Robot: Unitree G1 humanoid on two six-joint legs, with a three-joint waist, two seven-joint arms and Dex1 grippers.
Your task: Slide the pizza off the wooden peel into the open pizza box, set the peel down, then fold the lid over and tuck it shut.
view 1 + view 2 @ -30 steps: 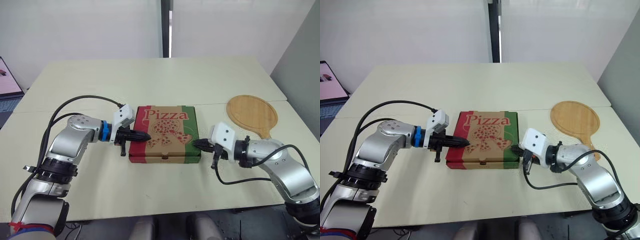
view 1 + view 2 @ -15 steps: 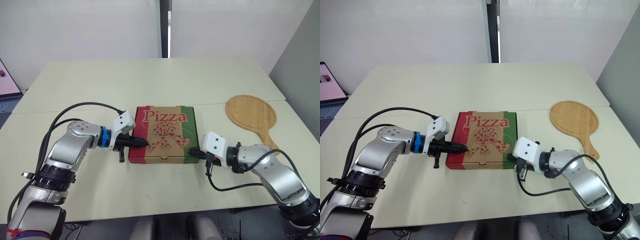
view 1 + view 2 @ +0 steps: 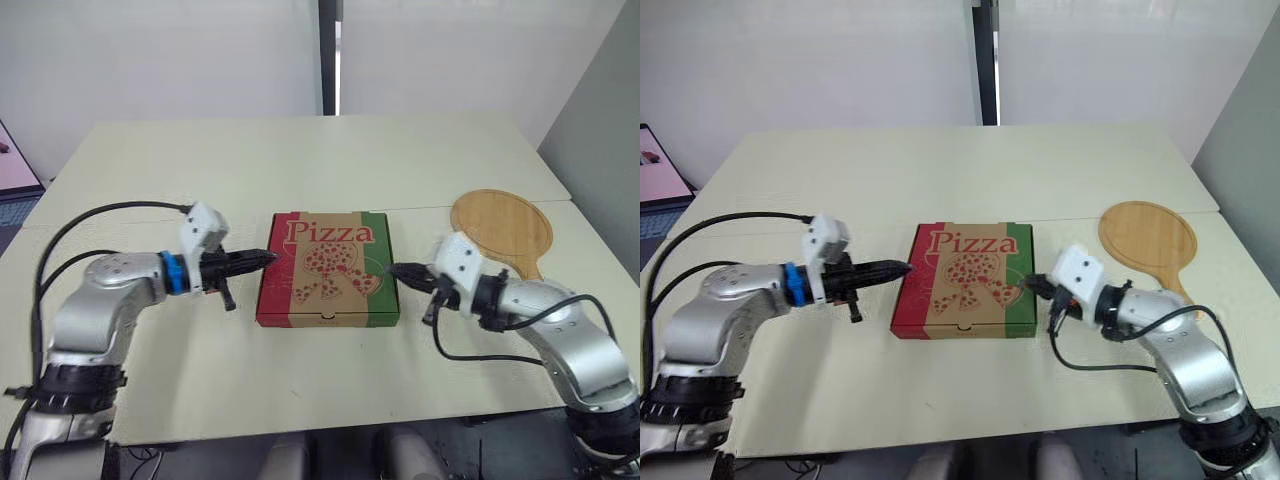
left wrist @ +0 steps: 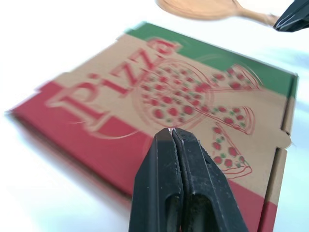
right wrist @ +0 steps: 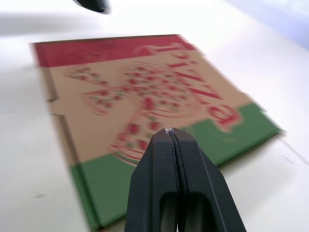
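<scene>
- You are looking at the pizza box (image 3: 328, 268) lying closed and flat near the front middle of the table (image 3: 300, 160), its lid (image 3: 970, 270) facing up and showing a red band on the robot's left, a green band on the right, and the word "Pizza" above a printed pizza with loose slices.
- The lid is sitting level with the box walls, with a small tab showing at the front edge.
- Your left gripper (image 3: 272, 257) is pointing in at the box's left edge with its two black fingers (image 4: 164, 159) pressed together and holding nothing; whether the tip is touching the cardboard, you cannot tell.
- Your right gripper (image 3: 392, 270) is pointing in at the box's right edge, its fingers (image 5: 161, 164) likewise pressed together and empty.
- The wooden peel (image 3: 502, 225) is lying bare on the table to the right of the box, apart from it, behind the right arm.
- Compared with half a second ago, the left gripper is drawing back from over the lid to the left edge, the right gripper is rising from the front right corner to mid-edge, and the box is staying put.
</scene>
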